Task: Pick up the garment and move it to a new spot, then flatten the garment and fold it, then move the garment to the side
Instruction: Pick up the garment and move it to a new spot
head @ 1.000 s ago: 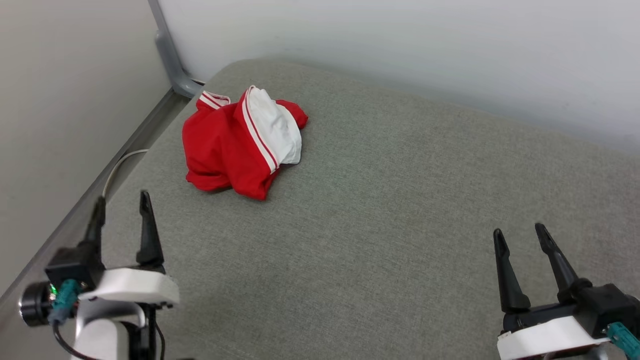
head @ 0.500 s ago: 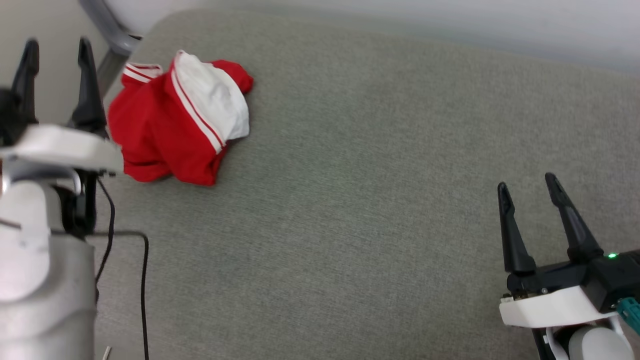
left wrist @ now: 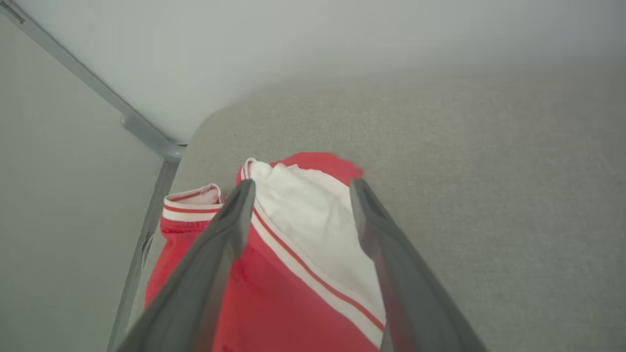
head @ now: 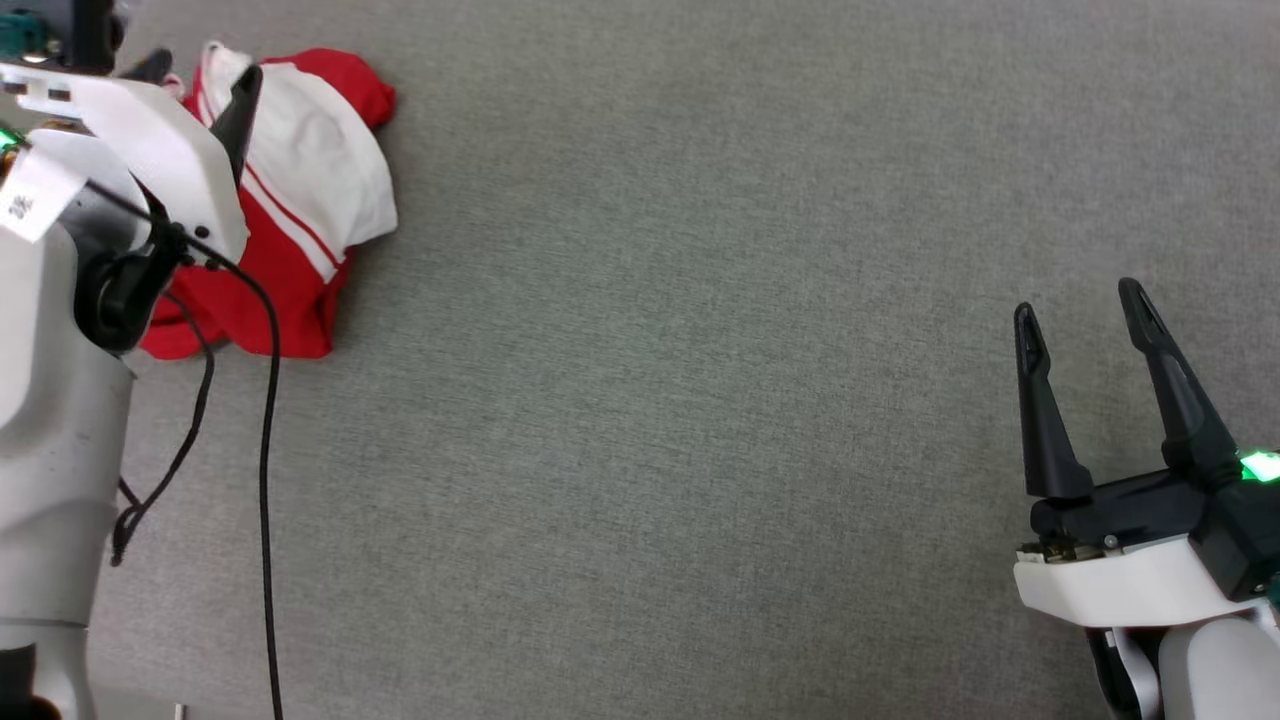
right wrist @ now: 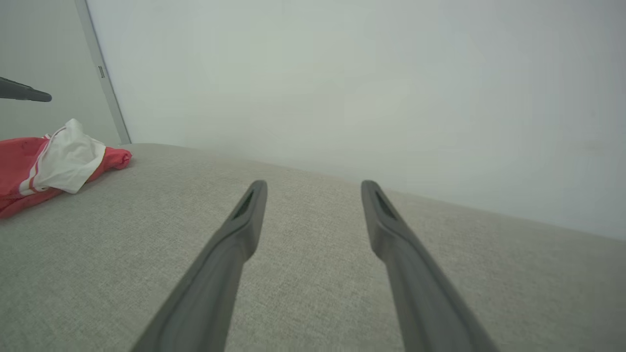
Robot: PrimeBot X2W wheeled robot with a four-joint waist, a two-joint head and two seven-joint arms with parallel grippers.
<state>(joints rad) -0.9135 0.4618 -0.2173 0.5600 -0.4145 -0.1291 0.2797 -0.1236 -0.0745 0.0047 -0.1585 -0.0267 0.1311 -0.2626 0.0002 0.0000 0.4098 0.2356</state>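
Jaws gape on both arms, my left pair over the crumpled shirt (head: 310, 190) at the cushion's (head: 700, 400) far-left corner; soft, light, floppy, I judge, so I'd pinch its raised white fold.

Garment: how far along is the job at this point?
Done: nothing; the garment lies crumpled on the grey surface. In hand: the open left end effector hovers over it, not gripping. To do: pickup, move, flatten, fold, set aside. The right end effector is open.
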